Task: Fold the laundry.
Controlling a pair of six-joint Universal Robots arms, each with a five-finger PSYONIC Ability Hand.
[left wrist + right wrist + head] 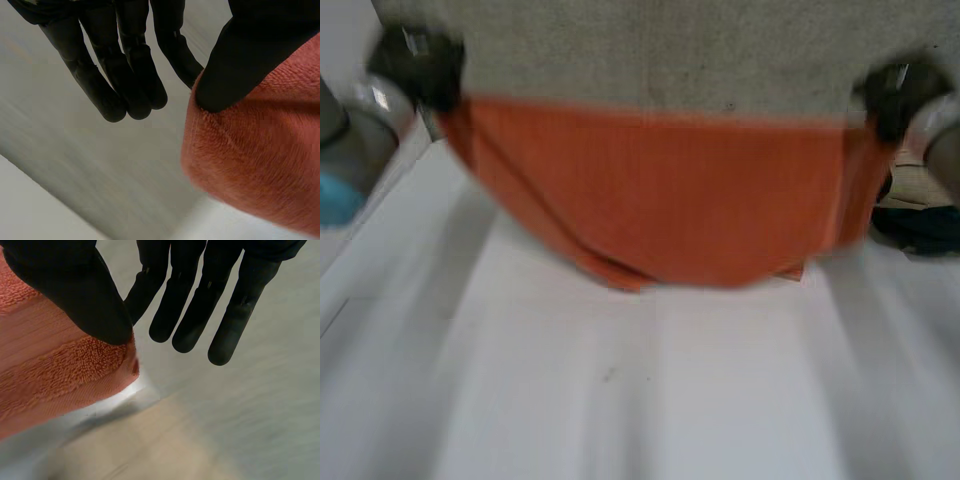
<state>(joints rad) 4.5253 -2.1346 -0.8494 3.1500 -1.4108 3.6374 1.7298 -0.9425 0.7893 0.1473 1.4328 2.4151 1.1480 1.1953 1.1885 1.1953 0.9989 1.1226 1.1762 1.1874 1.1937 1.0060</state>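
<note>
The white table (650,400) lay below my hands, and the orange towel (660,200) hung stretched between them. My left hand (417,66) and right hand (890,95) each pinched a top corner under the thumb, with the other fingers straight. I judged the corners should be level and lowered evenly.

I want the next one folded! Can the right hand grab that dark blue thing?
Probably not: the right hand pinches a corner of the orange towel, so it isn't free for the dark blue thing.
</note>
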